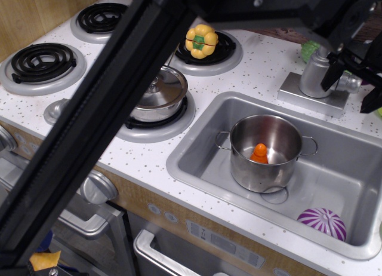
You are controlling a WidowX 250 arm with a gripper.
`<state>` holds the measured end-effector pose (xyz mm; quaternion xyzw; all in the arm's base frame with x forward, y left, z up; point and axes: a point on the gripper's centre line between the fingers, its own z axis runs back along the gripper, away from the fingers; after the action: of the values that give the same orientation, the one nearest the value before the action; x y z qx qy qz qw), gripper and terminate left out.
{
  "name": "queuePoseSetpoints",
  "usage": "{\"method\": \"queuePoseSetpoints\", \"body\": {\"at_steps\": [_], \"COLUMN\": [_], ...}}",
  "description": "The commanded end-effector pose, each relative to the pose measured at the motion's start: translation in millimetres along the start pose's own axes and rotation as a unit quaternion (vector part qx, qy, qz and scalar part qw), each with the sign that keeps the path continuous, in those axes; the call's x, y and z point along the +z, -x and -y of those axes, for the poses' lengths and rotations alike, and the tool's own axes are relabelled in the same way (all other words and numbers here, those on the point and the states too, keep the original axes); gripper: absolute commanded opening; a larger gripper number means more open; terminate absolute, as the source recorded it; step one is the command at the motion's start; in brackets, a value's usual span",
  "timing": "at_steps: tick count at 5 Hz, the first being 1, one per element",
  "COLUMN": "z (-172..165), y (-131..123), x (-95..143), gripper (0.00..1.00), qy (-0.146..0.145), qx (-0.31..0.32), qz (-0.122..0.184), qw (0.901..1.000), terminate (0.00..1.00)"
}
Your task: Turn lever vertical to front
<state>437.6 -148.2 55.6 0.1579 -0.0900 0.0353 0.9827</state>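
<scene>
Lever [350,82] stands up from the stub on the faucet column's side, behind the middle of the sink's [197,146] back edge, roughly vertical, so the turn looks not done. Gripper [352,85] sits right at it, 2 dark fingers [332,74] straddling the rod, spread apart; can't tell whether either one touches it. Task seems at the approach or grasp stage: closing and turning the lever are left. Pot [265,150] with an orange piece [259,153] sits in the sink, well apart from the lever.
</scene>
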Motion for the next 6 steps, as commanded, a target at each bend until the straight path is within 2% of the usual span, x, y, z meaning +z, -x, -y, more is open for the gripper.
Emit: {"method": "queuePoseSetpoints", "body": {"at_steps": [1, 4, 6], "z": [-9, -14, -17], "y": [-24, -47, -55], "x": [39, 35, 31], "gripper": [1.0, 1.0, 1.0], "qy": [0.017, 0.004, 0.012], "qx": [0.036, 0.03, 0.032], "qz": [0.066, 0.102, 0.115], "qw": [0.997, 0.9943, 0.9928], "terminate": [0.0, 0.0, 0.0]}}
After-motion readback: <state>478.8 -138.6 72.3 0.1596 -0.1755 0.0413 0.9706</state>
